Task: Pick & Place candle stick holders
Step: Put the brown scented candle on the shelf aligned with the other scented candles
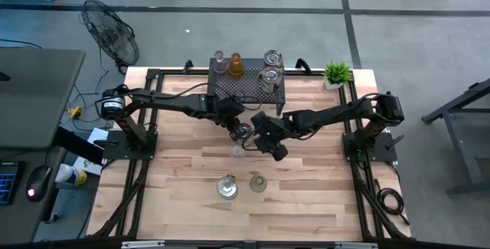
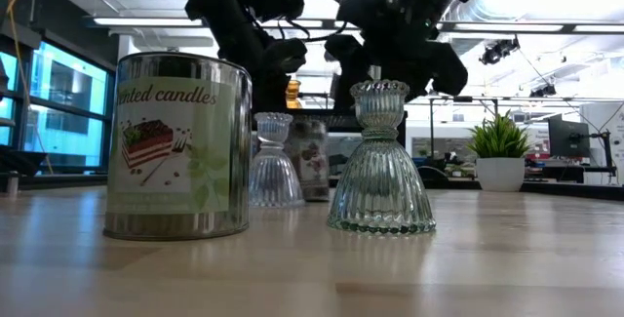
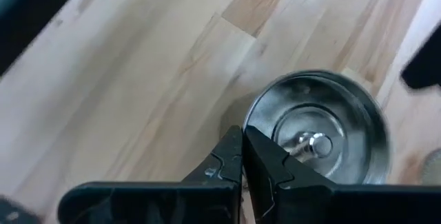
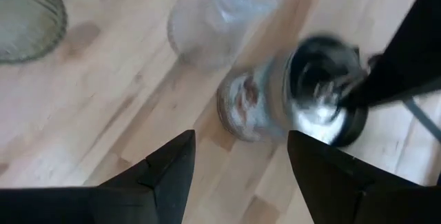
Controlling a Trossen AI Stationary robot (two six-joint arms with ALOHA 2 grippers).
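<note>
From above you see both grippers meet mid-frame on the table (image 1: 306, 203), over a small metal holder (image 1: 243, 132). The left wrist view alone shows the left gripper (image 3: 242, 156) with jaws pressed together beside that holder (image 3: 317, 129). The right gripper (image 4: 241, 156) has jaws wide, holding nothing. The low view shows the ribbed glass holder (image 2: 381, 166).

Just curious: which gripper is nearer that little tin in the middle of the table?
Left. The left gripper is shut on the tin's rim; the right gripper hovers open just beside it.
</note>
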